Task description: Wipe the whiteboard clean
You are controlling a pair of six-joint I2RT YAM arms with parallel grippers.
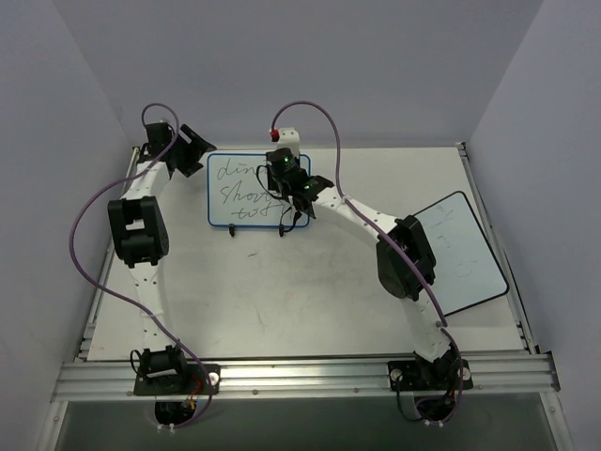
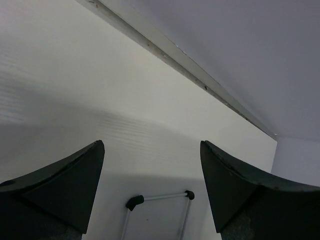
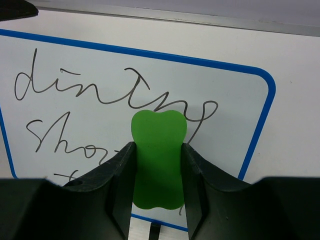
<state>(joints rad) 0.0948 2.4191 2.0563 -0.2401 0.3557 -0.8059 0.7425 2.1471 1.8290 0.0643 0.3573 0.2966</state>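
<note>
The whiteboard (image 1: 235, 193) has a blue rounded frame and black handwriting, and stands on small black feet at the back middle of the table. In the right wrist view the whiteboard (image 3: 75, 65) fills the frame. My right gripper (image 3: 157, 145) is shut on a green eraser (image 3: 159, 165), held just over the board's right part by the end of the top written line. From above, the right gripper (image 1: 285, 174) sits over the board's right edge. My left gripper (image 1: 192, 150) is by the board's top left corner. In its own view the left gripper (image 2: 151, 145) is open and empty.
A black-framed white board (image 1: 460, 254) lies at the table's right edge. A white fitting with a red cap (image 1: 285, 134) on my right arm shows behind the whiteboard. A thin wire stand with black tips (image 2: 160, 197) shows under the left gripper. The table's back rail (image 2: 200, 75) meets the wall.
</note>
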